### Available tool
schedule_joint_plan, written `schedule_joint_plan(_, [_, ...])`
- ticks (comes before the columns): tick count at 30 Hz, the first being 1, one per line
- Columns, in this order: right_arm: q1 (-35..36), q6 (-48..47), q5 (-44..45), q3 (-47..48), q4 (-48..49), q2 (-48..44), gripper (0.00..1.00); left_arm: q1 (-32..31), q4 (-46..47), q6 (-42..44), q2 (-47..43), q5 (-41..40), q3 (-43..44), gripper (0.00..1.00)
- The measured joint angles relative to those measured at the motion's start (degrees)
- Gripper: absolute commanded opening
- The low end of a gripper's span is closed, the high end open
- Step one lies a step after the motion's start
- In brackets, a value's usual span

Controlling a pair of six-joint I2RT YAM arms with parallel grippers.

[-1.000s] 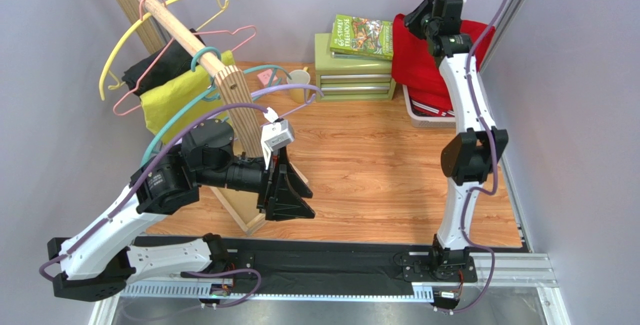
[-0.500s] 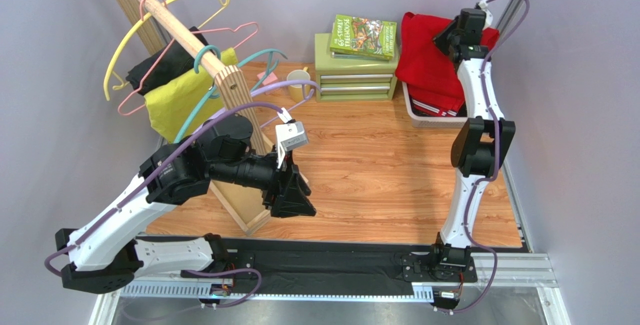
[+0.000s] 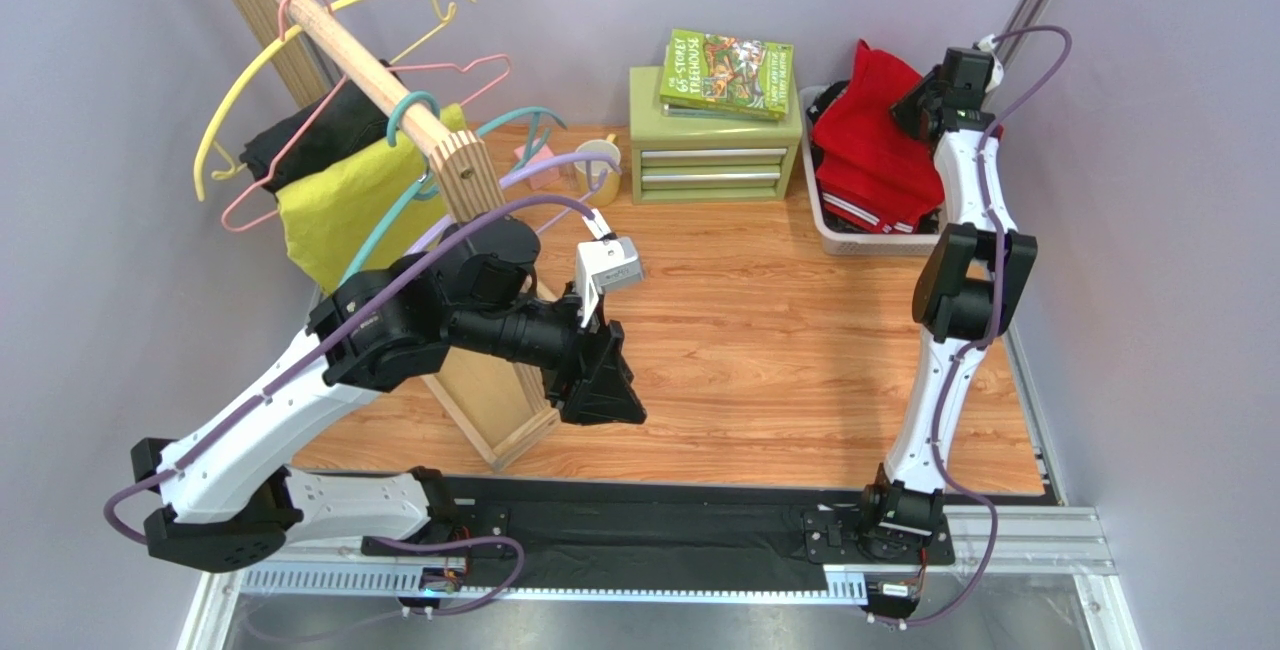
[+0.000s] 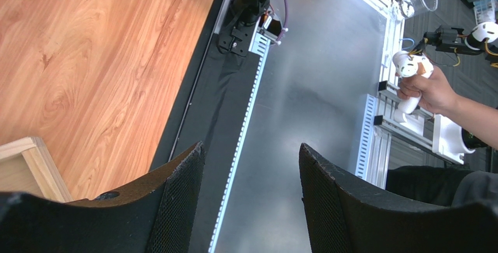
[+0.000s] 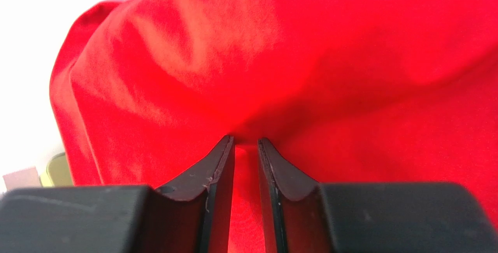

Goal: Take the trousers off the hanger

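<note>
**Red trousers (image 3: 869,140) pinched by the right gripper (image 5: 246,142) over the far-right tray (image 3: 824,226).**
Its narrow jaws hold a fold of cloth, and the bulk slumps into the tray beneath. The black trousers (image 3: 323,125) hang from the rail (image 3: 349,53) at far left, behind the wide-open, empty left gripper (image 4: 250,148), the nearer arm.

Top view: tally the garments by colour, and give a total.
black garments: 2
yellow-green garment: 1
red garment: 1
Total: 4
</note>
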Motion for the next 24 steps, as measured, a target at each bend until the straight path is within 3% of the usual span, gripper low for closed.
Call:
schedule_joint_plan(6, [0.02,-0.83,-1.97,1.16,-2.58,-0.02,0.30,0.00,0.22,-0.09,-0.39,-0.46,0.00,0.67])
schedule_joint_plan(14, [1.38,-0.72,-0.02,9.03,-18.21,-3.67,0.35,0.00,4.00,-0.94,-5.31,-4.07,-3.45,0.67])
schedule_joint_plan(20, [4.70,-1.73,1.44,-2.08,-22.43,-21.31,0.41,0.00,9.20,-2.71,-11.76,-7.37,-10.03,0.68])
schedule_joint_plan(24, [10.47,-3.43,0.94,-15.43,-22.93,-36.00,0.47,0.00,12.28,-4.11,-14.43,-7.65,-12.96,0.68])
